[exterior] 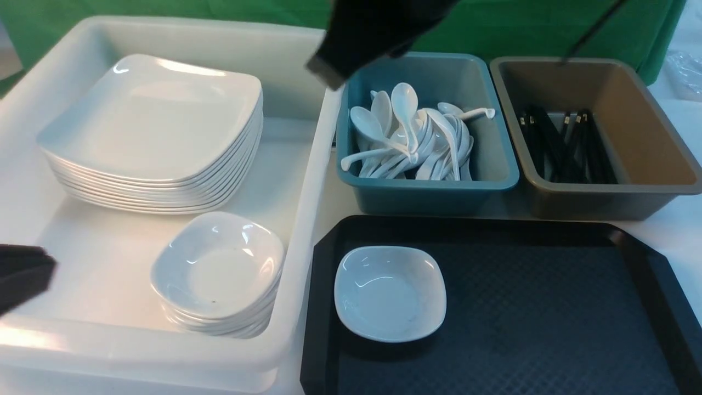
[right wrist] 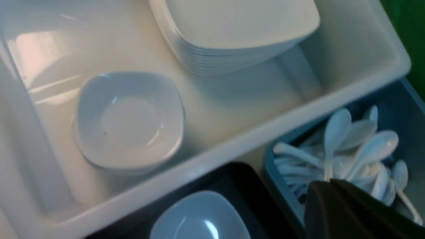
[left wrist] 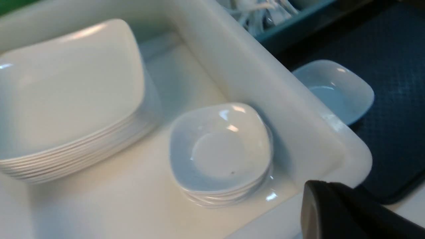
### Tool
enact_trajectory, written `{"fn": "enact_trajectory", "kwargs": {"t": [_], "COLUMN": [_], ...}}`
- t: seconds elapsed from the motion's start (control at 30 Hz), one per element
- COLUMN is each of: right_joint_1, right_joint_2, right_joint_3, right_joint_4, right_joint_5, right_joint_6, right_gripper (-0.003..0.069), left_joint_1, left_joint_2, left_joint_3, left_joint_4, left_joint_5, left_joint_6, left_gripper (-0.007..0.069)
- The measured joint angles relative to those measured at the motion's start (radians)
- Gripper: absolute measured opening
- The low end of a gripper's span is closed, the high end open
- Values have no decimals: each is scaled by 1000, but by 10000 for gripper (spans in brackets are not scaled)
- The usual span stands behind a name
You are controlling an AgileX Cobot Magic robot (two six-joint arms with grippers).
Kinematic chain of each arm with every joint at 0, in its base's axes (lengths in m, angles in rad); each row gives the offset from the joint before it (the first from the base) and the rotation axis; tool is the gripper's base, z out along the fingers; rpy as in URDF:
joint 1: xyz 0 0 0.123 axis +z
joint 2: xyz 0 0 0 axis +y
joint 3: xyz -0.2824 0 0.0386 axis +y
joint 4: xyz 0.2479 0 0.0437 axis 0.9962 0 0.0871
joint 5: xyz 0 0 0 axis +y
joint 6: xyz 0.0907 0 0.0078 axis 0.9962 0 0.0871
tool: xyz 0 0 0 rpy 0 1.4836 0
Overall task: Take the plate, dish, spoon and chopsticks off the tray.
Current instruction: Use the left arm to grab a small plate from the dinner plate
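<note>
One small white dish [exterior: 389, 293] sits on the left part of the black tray [exterior: 548, 318]; it also shows in the left wrist view [left wrist: 335, 89] and the right wrist view [right wrist: 199, 219]. Nothing else lies on the tray. White plates are stacked [exterior: 153, 120] in the white tub. Several spoons [exterior: 406, 137] lie in the teal bin, several chopsticks [exterior: 565, 148] in the brown bin. My left gripper [exterior: 46, 269] is shut and empty at the tub's near left. My right gripper [exterior: 329, 71] is shut and empty, high above the tub's far right rim and the teal bin.
The white tub [exterior: 307, 219] stands left of the tray and also holds a stack of small dishes [exterior: 219, 269]. The teal bin [exterior: 428, 186] and brown bin [exterior: 647, 137] stand behind the tray. A green backdrop is behind them.
</note>
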Motion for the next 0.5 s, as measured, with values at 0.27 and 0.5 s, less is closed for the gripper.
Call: {"fn": "enact_trajectory", "kwargs": {"t": [0.27, 0.5], "right_joint_1": [-35, -35], "right_joint_2": [-504, -897], "right_joint_3": [605, 994], "right_joint_4": [-9, -9], "right_joint_5": [0, -1], "right_joint_6": [192, 365], "right_gripper": [22, 26], "left_joint_1": [-245, -384], "left_joint_2": [358, 778], "left_joint_3": [-49, -197], "left_joint_4": [35, 3], "left_joint_5": [-42, -249], "left_joint_6": [43, 43], "left_gripper": [6, 7]}}
